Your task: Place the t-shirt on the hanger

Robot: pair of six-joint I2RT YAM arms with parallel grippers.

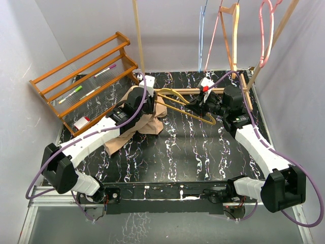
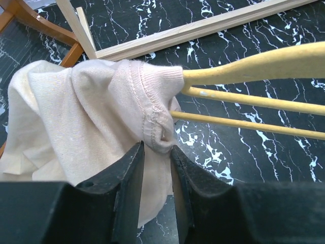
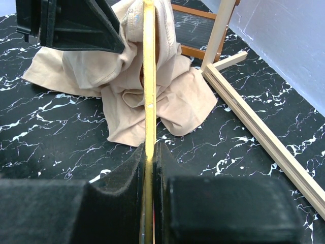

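The tan t-shirt (image 1: 133, 128) lies bunched at the table's back left, with its collar end pulled over one shoulder of the mustard hanger (image 1: 189, 103). In the left wrist view, the hanger's arm and bars (image 2: 254, 66) run out of the cloth (image 2: 86, 112) to the right. My left gripper (image 2: 157, 147) is closing on a fold of the collar seam. My right gripper (image 3: 151, 147) is shut on the hanger's thin bar (image 3: 149, 76), which points away to the t-shirt (image 3: 167, 101). From that side the left gripper's black body (image 3: 76, 25) shows at the top left.
A wooden rack (image 1: 84, 76) holding pens stands at the back left, with a small white box (image 1: 81, 123) below it. Behind the hanger runs a light wooden stand bar (image 3: 264, 132). Blue (image 1: 202, 30), wooden (image 1: 231, 30) and pink (image 1: 265, 35) hangers hang overhead.
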